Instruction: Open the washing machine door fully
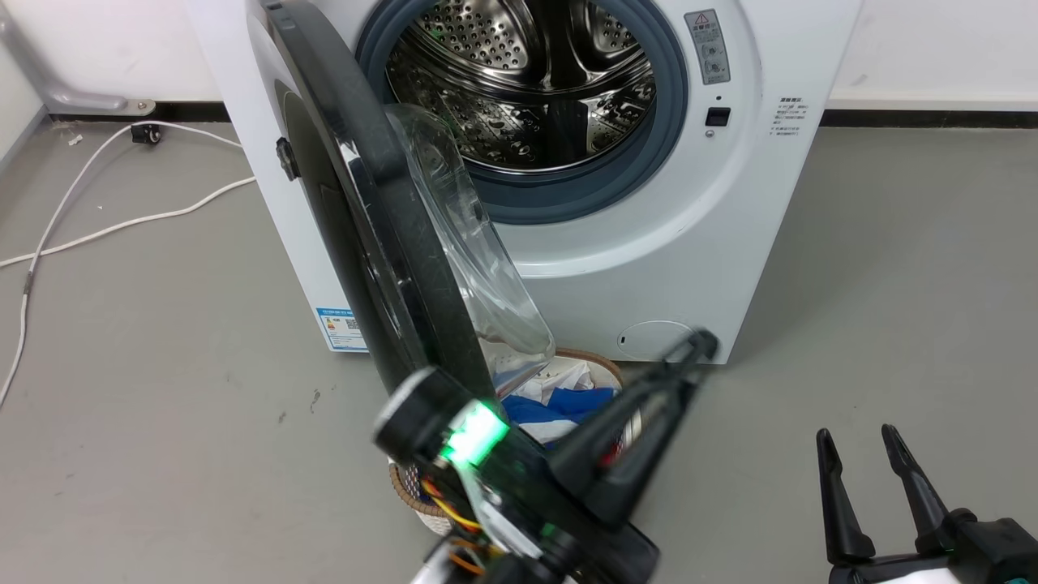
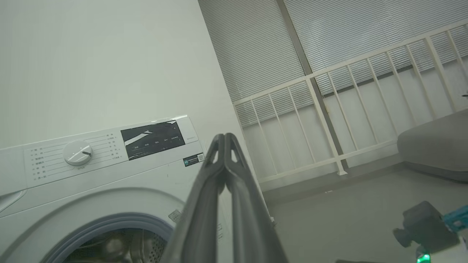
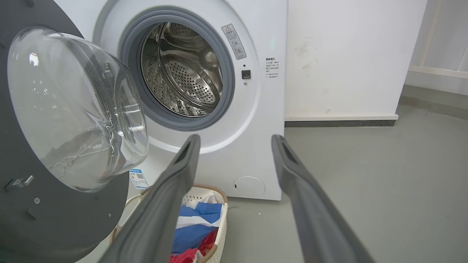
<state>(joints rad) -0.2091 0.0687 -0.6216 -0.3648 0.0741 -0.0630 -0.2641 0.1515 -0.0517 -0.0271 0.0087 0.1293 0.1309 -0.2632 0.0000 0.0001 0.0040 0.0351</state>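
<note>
The washing machine point(image 1: 689, 268) is a white front-loader, and its steel drum point(image 1: 527, 81) is exposed. The washing machine door point(image 1: 389, 235) has a black frame and a clear glass bowl point(image 1: 478, 251). It stands swung out toward me, nearly edge-on. In the right wrist view the door point(image 3: 55, 219) and its bowl point(image 3: 73, 109) take up the left side. My left gripper point(image 1: 699, 347) is shut and holds nothing. It sits low, just right of the door's bottom edge, and I cannot tell whether the arm touches it. Its fingers point(image 2: 223, 146) are pressed together. My right gripper point(image 1: 859, 438) is open at the lower right, with its fingers point(image 3: 182, 164) apart.
A woven laundry basket point(image 1: 584, 361) with blue, white and red clothes point(image 3: 197, 226) stands on the floor under the door, against the machine's front. White cables point(image 1: 122, 219) trail across the grey floor at the left. A white railing point(image 2: 329, 109) and a grey seat point(image 2: 435, 146) are to the machine's right.
</note>
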